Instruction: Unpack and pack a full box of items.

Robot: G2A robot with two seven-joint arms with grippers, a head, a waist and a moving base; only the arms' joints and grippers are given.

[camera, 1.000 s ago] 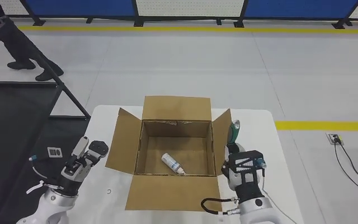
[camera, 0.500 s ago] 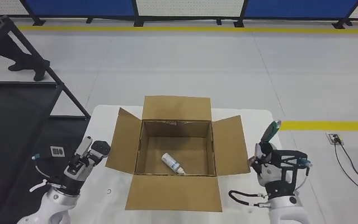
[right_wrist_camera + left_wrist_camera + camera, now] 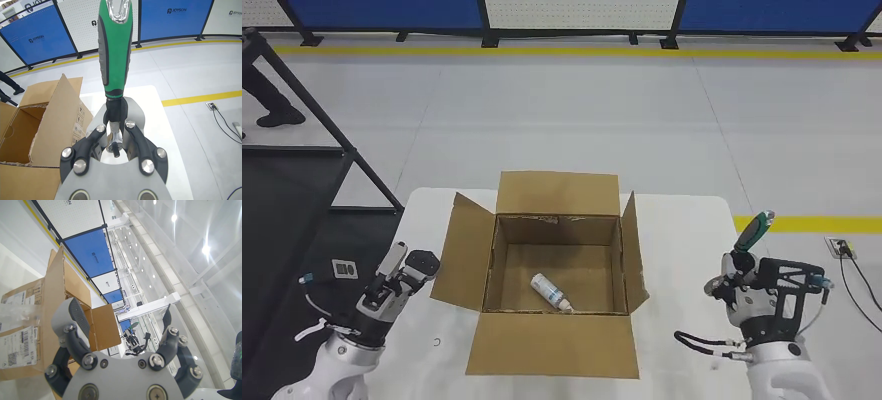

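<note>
The box (image 3: 557,275) stands open at the middle of the table (image 3: 692,225) with one item inside: a small white bottle (image 3: 551,292) lying on its side on the box floor, closer to the near wall than the far one. The other item in play, a green-handled tool (image 3: 114,55), is outside the box to the right, held above the right part of the table close to its edge. The right gripper (image 3: 115,113) has its jaws clamped on the tool's narrow neck just below the handle. The long handle therefore projects well past the fingertips, and the metal head sits back between the fingers. The left gripper (image 3: 121,311) rests to the left of the box, beside the splayed left flap (image 3: 460,250), with its jaws wide apart and nothing between them. Judged from this layout, unpacking is nearly complete and the tool is due to be set down. Hazards: the grip is on a thin, smooth section with most of the tool's length beyond it, so the tool may pivot or slide in the jaws during a quick swing. If released close to the table's right edge, the rounded handle may roll off. The right flap (image 3: 635,255) stands nearly upright, and a low path toward the box would strike it. The bottle, being round, may roll away from the fingers when approached.
</note>
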